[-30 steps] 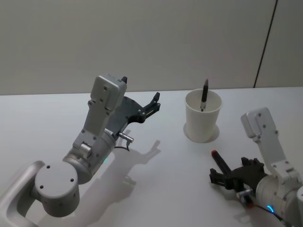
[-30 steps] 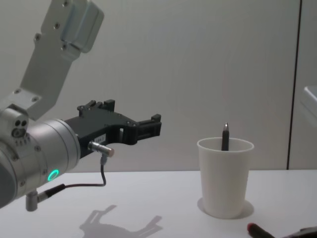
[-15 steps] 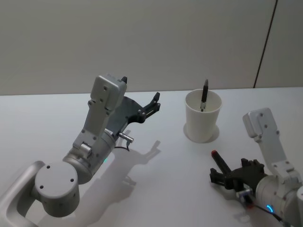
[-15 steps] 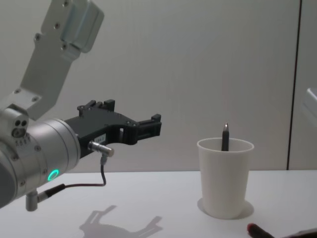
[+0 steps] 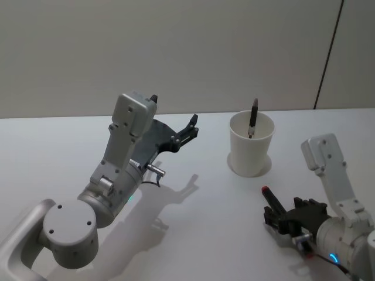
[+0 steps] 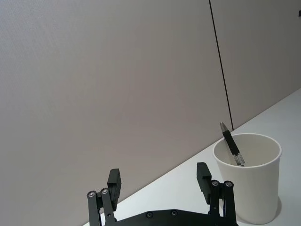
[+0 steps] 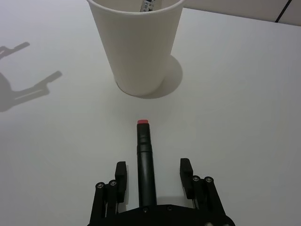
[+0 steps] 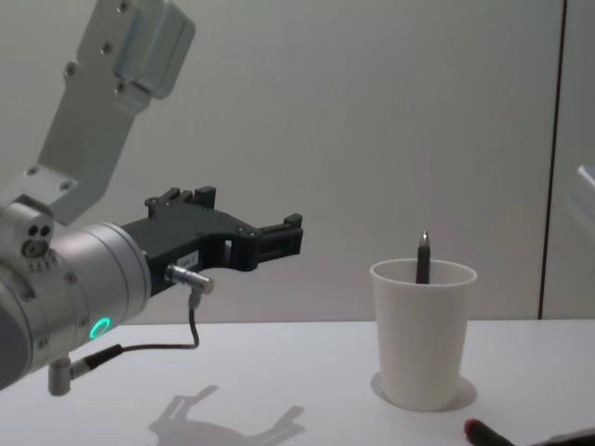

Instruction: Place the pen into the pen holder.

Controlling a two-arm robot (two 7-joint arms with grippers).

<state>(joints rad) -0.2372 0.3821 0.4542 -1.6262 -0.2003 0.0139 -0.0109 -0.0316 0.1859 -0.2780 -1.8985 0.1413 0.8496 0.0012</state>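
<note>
The pen holder (image 5: 251, 147) is a white paper cup (image 8: 423, 336) standing upright on the table, and a black pen (image 5: 253, 117) leans inside it with its tip above the rim (image 6: 231, 145). A second black pen with a red end (image 5: 270, 199) lies flat on the table in front of the cup (image 7: 136, 47). My right gripper (image 7: 153, 168) is low over the table and open. Its fingers stand on either side of that pen's (image 7: 145, 162) body without touching it. My left gripper (image 6: 158, 174) hangs open and empty in the air left of the cup (image 6: 249, 181).
The white table (image 5: 211, 211) is bare around the cup and runs back to a grey wall. My left arm's shadow (image 5: 176, 190) falls on the table's middle. The left gripper (image 8: 251, 221) is held above the height of the cup's rim.
My right gripper has shifted slightly around the red-ended pen, and its fingers look a little closer to the pen. The left arm, the cup and both pens have not moved.
</note>
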